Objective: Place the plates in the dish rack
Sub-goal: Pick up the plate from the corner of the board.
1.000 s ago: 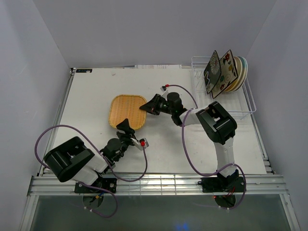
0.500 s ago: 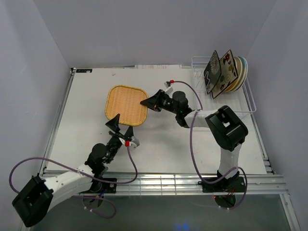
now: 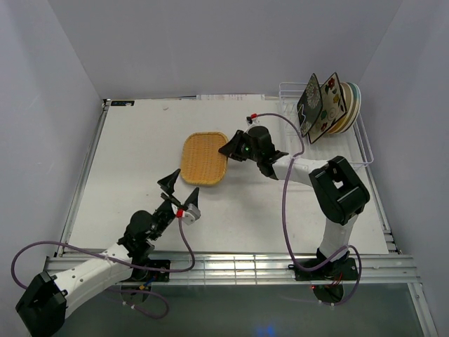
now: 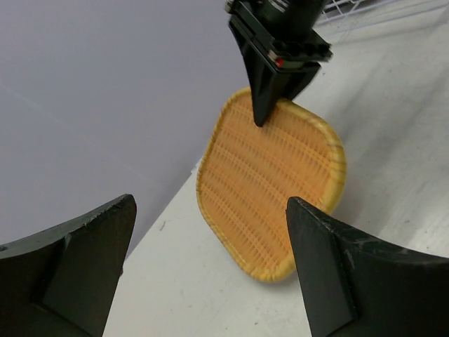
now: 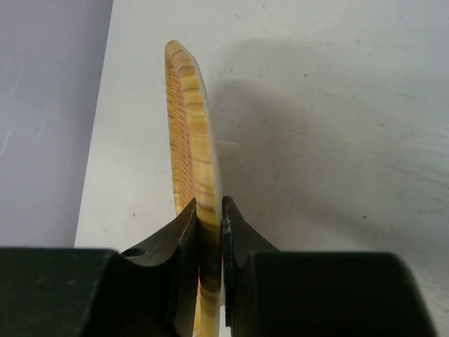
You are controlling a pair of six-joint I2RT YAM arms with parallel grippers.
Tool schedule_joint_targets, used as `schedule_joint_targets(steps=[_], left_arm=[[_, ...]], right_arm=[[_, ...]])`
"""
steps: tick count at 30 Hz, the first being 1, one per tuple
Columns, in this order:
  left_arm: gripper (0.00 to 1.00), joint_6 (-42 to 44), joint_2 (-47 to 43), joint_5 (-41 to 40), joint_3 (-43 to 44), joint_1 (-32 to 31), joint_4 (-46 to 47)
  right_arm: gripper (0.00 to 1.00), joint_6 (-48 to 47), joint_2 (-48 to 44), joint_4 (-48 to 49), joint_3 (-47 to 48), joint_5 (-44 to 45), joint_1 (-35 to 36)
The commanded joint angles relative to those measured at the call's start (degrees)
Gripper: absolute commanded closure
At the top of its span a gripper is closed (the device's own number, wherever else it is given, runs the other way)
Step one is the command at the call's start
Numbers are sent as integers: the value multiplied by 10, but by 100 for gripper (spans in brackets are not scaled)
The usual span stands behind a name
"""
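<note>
- My right tool (image 3: 228, 149) is pinching the orange-yellow plate (image 3: 204, 159) by the rim on the side that faces the dish rack (image 3: 363, 153). In the right wrist view that rim runs edge-on between my fingers (image 5: 184, 223), and both press against it.
- The orange-yellow plate is to the left of the dish rack and well apart from it. It is tipped up on edge rather than lying flat. I cannot tell whether its lower rim touches the tabletop (image 3: 126, 154).
- My left tool (image 3: 181, 196) is spread wide and grips nothing. It sits farther from the dish rack than the plate does, on the plate's near side and clear of it.
- From the left wrist, the plate's ribbed face shows between my two spread fingers (image 4: 70, 267), with the right tool clamped on its upper edge.
- Inside the dish rack, at its far end, the black floral plate (image 3: 307, 105) and the flowered cream plate (image 3: 330, 105) stand on edge side by side, leaning.
- Just behind them, on the dish rack's right side, the round plates (image 3: 352, 104) stand packed together.
</note>
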Motion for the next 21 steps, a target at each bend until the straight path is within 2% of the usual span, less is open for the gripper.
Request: schedule_joint_targets(steps=[1,5,7,12,16,21], left_arm=[[2,-11,19,14,-48,-2,-10],[2,-10,27,14,-47,-1,-9],[2,-10,27,14,-47,-2,-9],[2,-10,34,16,-46,-2,-9],[2,-9,40,14,-44,-2,-9],[2,-8,32,16,-47,-2,-10]], right_arm=[[92,-45,-60,-24,87,52,-5],[92,-115,-70,-145,165,124,-7],[92,-134,-77,-175,199,158,-10],[92,-200,-113,-239,239,224,-13],[92,-252,-148,-275,267,321,-13],[92,-304,-193,-294,258,440,-12]])
